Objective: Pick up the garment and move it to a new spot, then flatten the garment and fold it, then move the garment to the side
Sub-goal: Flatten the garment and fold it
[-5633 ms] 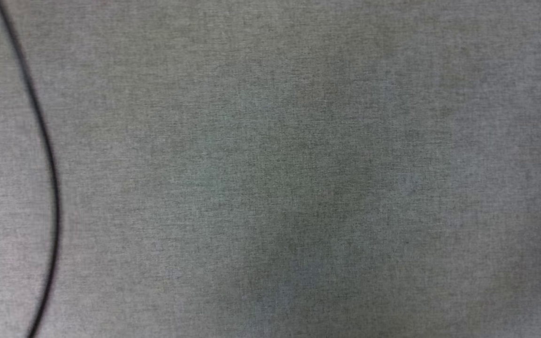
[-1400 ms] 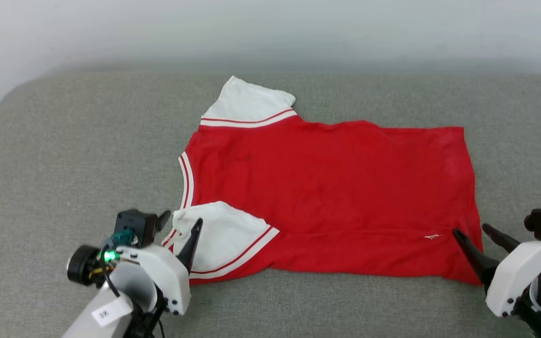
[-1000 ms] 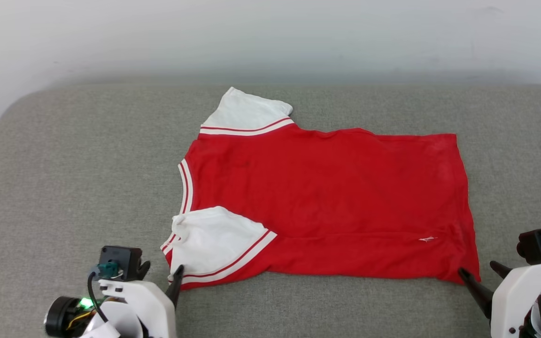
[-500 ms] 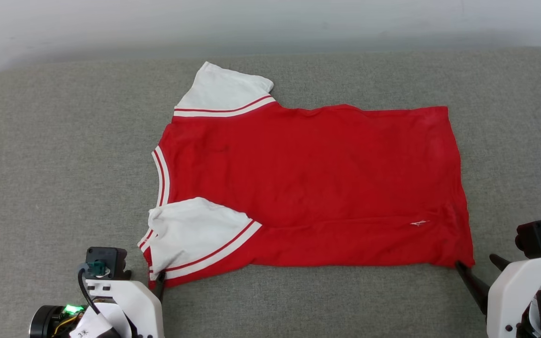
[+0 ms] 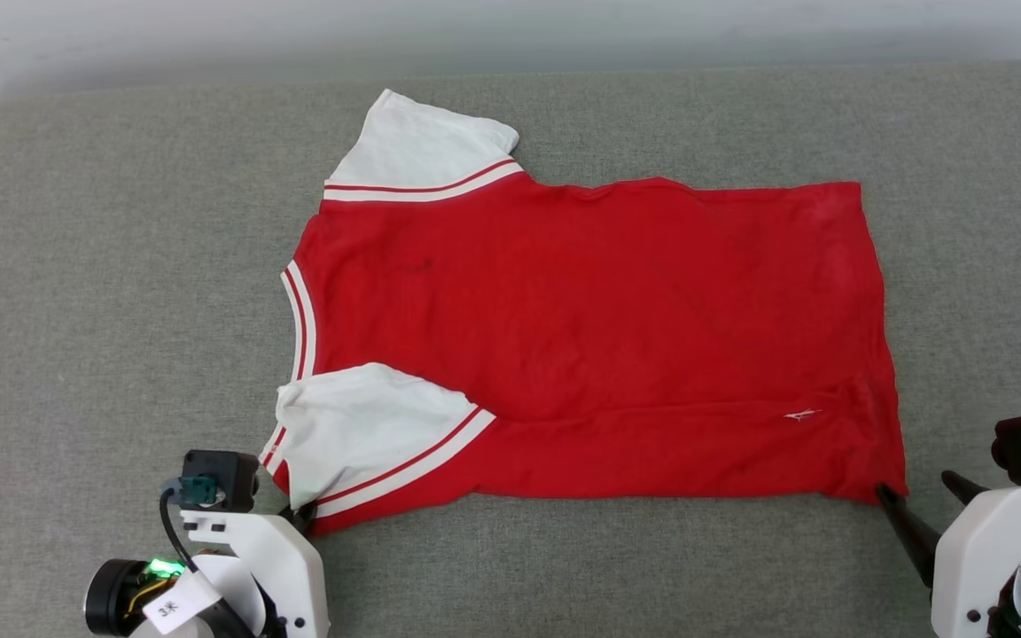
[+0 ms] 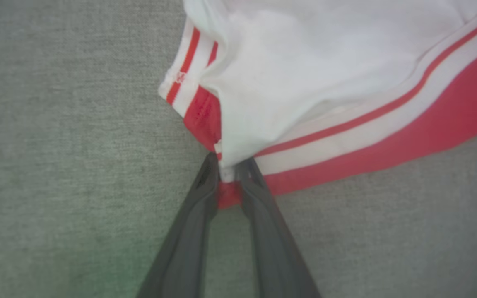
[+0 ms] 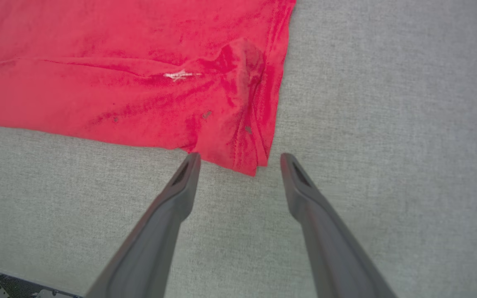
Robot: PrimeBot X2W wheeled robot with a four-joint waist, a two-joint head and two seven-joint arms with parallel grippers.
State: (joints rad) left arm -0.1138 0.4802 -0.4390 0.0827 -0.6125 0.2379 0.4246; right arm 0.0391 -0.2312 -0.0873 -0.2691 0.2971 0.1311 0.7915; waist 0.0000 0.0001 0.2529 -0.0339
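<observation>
Left gripper (image 6: pixel 229 165) fingers close on the near-left corner of the garment (image 5: pixel 581 337); right gripper (image 7: pixel 240 157) fingers gape astride its near-right corner. A one-sided lift could skew it or slip.

Home-like room: grey upholstered surface (image 5: pixel 85 283) against a pale wall (image 5: pixel 209 27).

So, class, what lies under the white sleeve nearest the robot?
Part of the red T-shirt and its striped trim peek out beneath the white sleeve, all on grey upholstery. How far they run under it is covered.
</observation>
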